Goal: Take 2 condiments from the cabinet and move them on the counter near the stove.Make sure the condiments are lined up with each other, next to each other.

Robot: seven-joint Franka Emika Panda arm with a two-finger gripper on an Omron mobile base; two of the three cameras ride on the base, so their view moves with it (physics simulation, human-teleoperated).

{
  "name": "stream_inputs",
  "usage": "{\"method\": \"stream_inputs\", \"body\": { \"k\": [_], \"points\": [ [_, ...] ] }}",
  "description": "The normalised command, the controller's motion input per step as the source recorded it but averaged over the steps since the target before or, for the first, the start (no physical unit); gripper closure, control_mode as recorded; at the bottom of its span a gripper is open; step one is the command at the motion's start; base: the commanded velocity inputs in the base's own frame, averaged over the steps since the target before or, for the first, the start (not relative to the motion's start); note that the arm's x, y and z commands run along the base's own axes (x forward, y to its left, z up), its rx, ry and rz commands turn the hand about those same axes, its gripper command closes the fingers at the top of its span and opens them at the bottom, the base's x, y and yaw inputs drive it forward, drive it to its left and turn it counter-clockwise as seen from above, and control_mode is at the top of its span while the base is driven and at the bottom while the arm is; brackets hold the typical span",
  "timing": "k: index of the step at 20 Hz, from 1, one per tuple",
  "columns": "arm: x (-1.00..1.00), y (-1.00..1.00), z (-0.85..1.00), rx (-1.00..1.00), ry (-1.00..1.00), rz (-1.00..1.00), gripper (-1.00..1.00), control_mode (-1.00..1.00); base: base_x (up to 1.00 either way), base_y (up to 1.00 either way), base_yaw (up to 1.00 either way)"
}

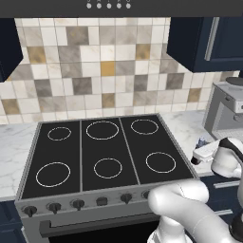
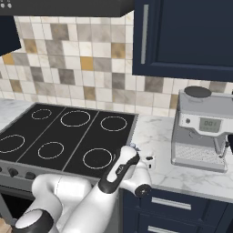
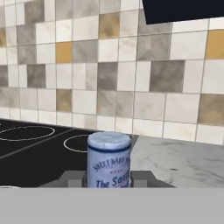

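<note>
Pincer [image 3: 107, 179] clamped on the sauce bottle [image 3: 108, 159], fingertips [image 3: 70, 178] pressed against both sides of it; blue cap and pale label with blue lettering face the hand camera, bottle upright between the tips. Past the pincer lies the white marble desk [image 3: 183, 159], with the black stove [image 3: 39, 140] cooktop off to the left of it and the tiled wall [image 3: 109, 74] further behind. From the left base view the pincer [image 1: 201, 154] sits low over the desk just right of the stove's [image 1: 99, 152] front-right corner, with a bit of blue cap showing at it. From the right base view the pincer [image 2: 148, 160] is over the desk [image 2: 159, 136] strip between stove [image 2: 63, 136] and the coffee machine [image 2: 202, 129], nearer the stove edge. Cannot tell if the bottle base touches the desk.
</note>
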Motion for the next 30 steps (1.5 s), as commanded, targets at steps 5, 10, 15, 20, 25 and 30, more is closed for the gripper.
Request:
{"method": "stream_inputs", "body": {
  "k": [5,10,15,20,25,30],
  "points": [
    [0.00,0.00,-0.11,0.00,0.01,0.00,-1.00,-1.00,0.00,0.00,0.00],
    [0.00,0.00,-0.02,0.00,0.02,0.00,-1.00,-1.00,0.00,0.00,0.00],
    [0.00,0.00,0.00,0.00,0.00,0.00,-1.00,-1.00,0.00,0.00,0.00],
    [0.00,0.00,0.12,0.00,0.00,0.00,-1.00,-1.00,0.00,0.00,0.00],
    [-0.02,0.00,0.33,0.00,0.01,0.00,-1.00,-1.00,0.00,0.00,0.00],
    [-0.28,0.00,0.38,0.00,0.03,0.00,-1.00,-1.00,0.00,0.00,0.00]
  ]
}}
